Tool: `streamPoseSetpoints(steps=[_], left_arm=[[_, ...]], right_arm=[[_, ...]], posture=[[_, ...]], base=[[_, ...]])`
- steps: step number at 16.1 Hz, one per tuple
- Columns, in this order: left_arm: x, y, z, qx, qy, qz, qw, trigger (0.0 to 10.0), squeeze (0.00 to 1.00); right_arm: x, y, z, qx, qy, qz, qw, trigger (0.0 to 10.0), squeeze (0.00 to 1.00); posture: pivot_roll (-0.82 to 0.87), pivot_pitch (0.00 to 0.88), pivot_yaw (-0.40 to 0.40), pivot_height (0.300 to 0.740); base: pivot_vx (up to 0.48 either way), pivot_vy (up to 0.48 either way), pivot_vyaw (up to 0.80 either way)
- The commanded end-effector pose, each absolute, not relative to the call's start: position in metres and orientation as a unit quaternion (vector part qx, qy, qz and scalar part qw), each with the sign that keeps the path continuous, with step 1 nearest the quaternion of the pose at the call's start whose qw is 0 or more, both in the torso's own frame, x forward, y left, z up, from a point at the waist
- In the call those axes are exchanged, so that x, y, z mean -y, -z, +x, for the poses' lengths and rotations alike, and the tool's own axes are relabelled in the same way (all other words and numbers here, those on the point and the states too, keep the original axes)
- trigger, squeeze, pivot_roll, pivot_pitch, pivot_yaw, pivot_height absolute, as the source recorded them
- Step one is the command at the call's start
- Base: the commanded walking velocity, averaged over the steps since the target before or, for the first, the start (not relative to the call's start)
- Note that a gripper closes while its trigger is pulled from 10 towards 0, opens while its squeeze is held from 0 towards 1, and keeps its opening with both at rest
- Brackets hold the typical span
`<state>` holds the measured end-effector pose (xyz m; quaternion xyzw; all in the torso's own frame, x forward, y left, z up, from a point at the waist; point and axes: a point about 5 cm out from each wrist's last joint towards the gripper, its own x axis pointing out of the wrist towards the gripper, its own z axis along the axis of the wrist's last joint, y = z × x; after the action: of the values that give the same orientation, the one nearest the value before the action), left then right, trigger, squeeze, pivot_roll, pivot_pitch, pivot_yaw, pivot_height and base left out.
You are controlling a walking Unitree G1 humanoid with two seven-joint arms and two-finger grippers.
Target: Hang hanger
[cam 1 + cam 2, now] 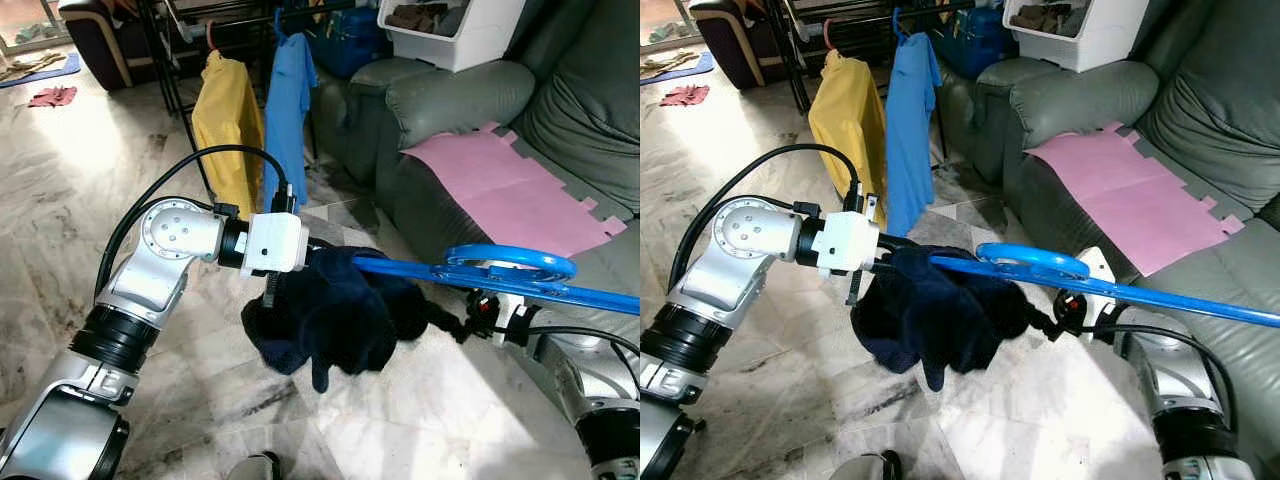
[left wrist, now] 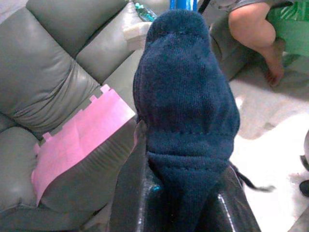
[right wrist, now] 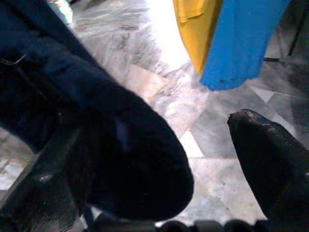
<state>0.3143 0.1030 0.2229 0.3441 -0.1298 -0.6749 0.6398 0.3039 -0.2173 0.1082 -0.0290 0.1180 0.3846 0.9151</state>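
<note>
1. A blue hanger (image 1: 510, 270) lies nearly level in mid-air in front of the robot, above a marble floor (image 1: 60, 200). One end is buried in a dark navy garment (image 1: 325, 315); the other runs off toward the robot's right.
2. The garment hangs in a bunched lump from the hanger's end, between the two arms.
3. The left gripper (image 2: 186, 193) reaches in from the left at the garment's upper edge. In the left wrist view its two black fingers (image 2: 130, 198) stand either side of a fold of navy knit and close on it, holding the cloth.
4. The right gripper (image 3: 159, 169) sits just below the hanger's shaft, at the garment's right edge. In the right wrist view its fingers are spread apart: one finger (image 3: 270, 159) stands clear over the floor, the other lies against the navy cloth. It is open, touching the garment on one side only.
5. To the right is a grey-green sofa (image 1: 590, 110) with a pink sheet (image 1: 510, 190) on its seat.
6. Behind, a yellow shirt (image 1: 228, 120) and a blue shirt (image 1: 290, 100) hang side by side from a dark rack (image 1: 180, 60).
7. A white bin (image 1: 455, 30) rests on the sofa's far arm.
8. In the left wrist view, a person's bare leg (image 2: 256, 34) shows near the sofa.
</note>
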Motion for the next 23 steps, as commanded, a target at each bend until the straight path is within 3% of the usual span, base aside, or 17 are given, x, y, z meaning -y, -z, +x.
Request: streamPoseSetpoints(steps=[1,2,3,8,15,16,18,20,23], left_arm=[[-0.099,-0.241,0.313,0.166,0.673,0.356,0.627,0.0,0.0],[-0.098,-0.242,0.311,0.169,0.675,0.355,0.624,0.0,0.0],[-0.096,-0.244,0.31,0.174,0.678,0.354,0.621,0.0,0.0],[-0.089,-0.26,0.3,0.201,0.687,0.355,0.601,0.0,0.0],[-0.08,-0.277,0.294,0.231,0.684,0.333,0.606,0.0,0.0],[-0.081,-0.276,0.294,0.23,0.684,0.333,0.607,0.0,0.0],[-0.083,-0.277,0.295,0.229,0.678,0.329,0.616,0.0,0.0],[-0.087,-0.279,0.299,0.226,0.669,0.326,0.629,0.0,0.0],[-0.095,-0.265,0.306,0.199,0.661,0.306,0.656,0.0,0.0]], right_arm=[[0.217,-0.106,0.305,-0.12,-0.378,-0.031,0.917,10.0,0.89],[0.216,-0.103,0.306,-0.122,-0.378,-0.033,0.917,10.0,0.21],[0.214,-0.099,0.306,-0.124,-0.376,-0.041,0.917,10.0,0.0],[0.216,-0.078,0.313,-0.145,-0.315,-0.058,0.936,10.0,0.0],[0.199,-0.044,0.309,-0.2,-0.286,0.04,0.936,10.0,0.0],[0.201,-0.038,0.306,-0.213,-0.268,0.045,0.938,0.0,0.0],[0.217,-0.034,0.306,-0.225,-0.199,0.064,0.952,0.0,0.0],[0.254,-0.037,0.306,-0.225,-0.056,0.072,0.97,0.0,0.0],[0.294,-0.067,0.314,-0.154,0.069,0.096,0.981,0.0,0.0]], posture=[[0.08,0.097,0.006,0.74],[0.08,0.097,0.006,0.74],[0.08,0.097,0.005,0.74],[0.09,0.095,-0.002,0.74],[0.09,0.094,-0.011,0.74],[0.1,0.095,-0.012,0.74],[0.09,0.096,-0.015,0.74],[0.09,0.097,-0.018,0.74],[0.08,0.1,-0.016,0.74]], base=[[0.0,0.0,0.0],[0.0,0.0,0.0],[0.0,0.0,0.0],[0.0,0.0,0.0],[0.0,0.0,0.0],[0.0,0.0,0.0],[0.0,0.0,0.0],[0.0,0.0,0.0],[0.0,0.0,0.0]])
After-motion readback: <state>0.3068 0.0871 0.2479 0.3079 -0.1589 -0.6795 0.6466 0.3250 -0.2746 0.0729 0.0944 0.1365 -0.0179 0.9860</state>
